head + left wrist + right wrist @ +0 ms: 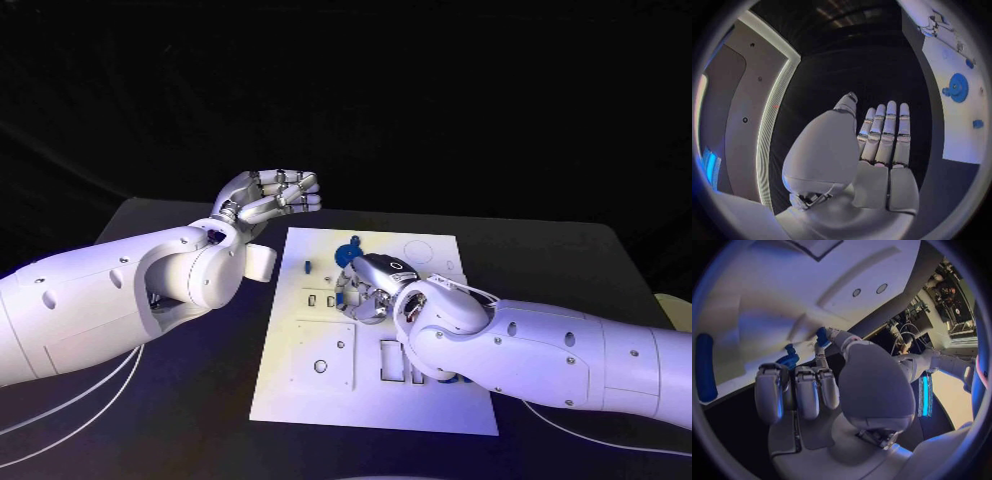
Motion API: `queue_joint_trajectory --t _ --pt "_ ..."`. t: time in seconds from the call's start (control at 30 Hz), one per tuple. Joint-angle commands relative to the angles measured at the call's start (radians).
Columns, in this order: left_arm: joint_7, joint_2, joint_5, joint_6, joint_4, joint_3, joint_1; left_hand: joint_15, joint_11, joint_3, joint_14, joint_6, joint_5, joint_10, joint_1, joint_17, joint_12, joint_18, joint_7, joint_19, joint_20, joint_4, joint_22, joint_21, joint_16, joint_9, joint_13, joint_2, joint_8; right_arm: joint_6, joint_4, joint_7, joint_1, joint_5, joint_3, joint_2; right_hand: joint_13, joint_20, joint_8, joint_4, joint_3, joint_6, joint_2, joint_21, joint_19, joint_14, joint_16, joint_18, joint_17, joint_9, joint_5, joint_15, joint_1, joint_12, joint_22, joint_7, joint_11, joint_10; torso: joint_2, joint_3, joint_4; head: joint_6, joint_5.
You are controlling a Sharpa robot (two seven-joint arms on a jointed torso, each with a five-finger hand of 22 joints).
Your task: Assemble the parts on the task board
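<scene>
The white task board (pixel 325 405) lies in the middle of the black table. My right hand (pixel 372 287) rests low over the board's middle. In the right wrist view its thumb and a finger meet on a small blue part (pixel 822 336), pinching it just above the board (pixel 786 290). A second blue part (pixel 789 359) sits right beside the curled fingers (pixel 807 390). A round blue part (pixel 351 250) stands on the board just beyond that hand. My left hand (pixel 268 196) is raised off the board's far left corner, fingers apart, holding nothing; it appears as the hand (pixel 879 145) in the left wrist view.
The left wrist view shows the board (pixel 961 142) with the round blue part (pixel 959 87) and two small blue pieces (pixel 977 123) near it. A long blue piece (pixel 704 367) lies on the board. Slots and holes mark the board's near half.
</scene>
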Motion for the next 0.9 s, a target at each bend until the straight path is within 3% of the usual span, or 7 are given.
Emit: queue_joint_trajectory --t 0.03,0.3,0.57,0.73,0.9 --pt "0.005 0.001 0.000 0.016 0.001 0.001 0.001 0.003 0.001 -0.006 -0.008 -0.004 -0.006 -0.005 -0.006 0.002 -0.003 0.002 0.015 -0.005 0.004 0.001 -0.002 -0.004 -0.004 0.002 0.001 -0.001 0.002 0.019 0.001 -0.005 -0.002 -0.017 -0.001 0.001 0.244 -0.007 -0.001 0.002 0.003 -0.006 0.001 -0.004 0.033 0.104 0.006 -0.012 0.263 -0.002 -0.007 -0.006 -0.011 -0.006 0.187 0.000 -0.008 0.090 0.000 0.0002 -0.0003 0.001 -0.001" --pt "0.005 0.000 0.000 0.016 0.001 0.001 0.001 0.003 0.001 -0.007 -0.008 -0.005 -0.006 -0.005 -0.007 0.003 -0.003 0.003 0.015 -0.006 0.004 0.001 -0.003 -0.005 -0.005 0.002 0.001 -0.001 0.002 0.026 0.000 -0.004 -0.003 -0.018 -0.001 0.001 0.243 -0.007 -0.002 0.002 0.002 -0.009 -0.003 -0.005 0.032 0.104 0.006 -0.011 0.263 -0.002 -0.009 -0.006 -0.015 -0.007 0.187 0.001 -0.008 0.089 0.000 0.0003 -0.0004 -0.001 -0.001" --pt "0.004 -0.001 0.000 0.016 0.001 0.001 0.001 0.003 0.001 -0.007 -0.008 -0.005 -0.006 -0.005 -0.007 0.003 -0.003 0.003 0.015 -0.006 0.004 0.001 -0.003 -0.005 -0.005 0.002 0.001 -0.001 0.002 0.020 -0.001 0.001 -0.003 -0.018 -0.001 -0.001 0.236 -0.003 -0.019 0.002 -0.008 -0.040 -0.023 -0.009 0.030 0.104 0.006 -0.011 0.263 -0.010 -0.014 0.000 -0.034 -0.014 0.185 0.010 0.000 0.084 0.000 0.0002 -0.0004 -0.001 -0.001" --pt "0.003 -0.001 0.000 0.017 0.001 0.001 0.001 0.003 0.001 -0.007 -0.008 -0.005 -0.006 -0.005 -0.007 0.003 -0.003 0.003 0.015 -0.006 0.004 0.001 -0.003 -0.005 -0.005 0.002 0.001 -0.001 0.002 0.007 -0.001 0.008 -0.003 -0.019 -0.001 0.000 0.232 0.006 -0.036 0.009 -0.045 -0.073 -0.033 -0.012 0.029 0.104 0.006 -0.010 0.263 -0.023 -0.067 0.009 -0.048 -0.018 0.185 0.020 0.010 0.081 0.000 0.0005 -0.0003 0.000 -0.001" --pt "0.002 -0.001 0.000 0.017 0.001 0.001 0.001 0.003 0.001 -0.007 -0.008 -0.005 -0.006 -0.005 -0.007 0.003 -0.003 0.003 0.015 -0.007 0.005 0.001 -0.004 -0.005 -0.006 0.002 0.001 -0.001 0.002 -0.013 -0.002 0.020 -0.003 -0.020 -0.001 -0.001 0.227 0.010 -0.045 0.019 -0.079 -0.093 -0.031 -0.015 0.029 0.104 0.006 -0.009 0.263 -0.032 -0.081 0.013 -0.051 -0.023 0.185 0.025 0.014 0.077 0.001 0.0005 -0.0009 0.000 0.000"
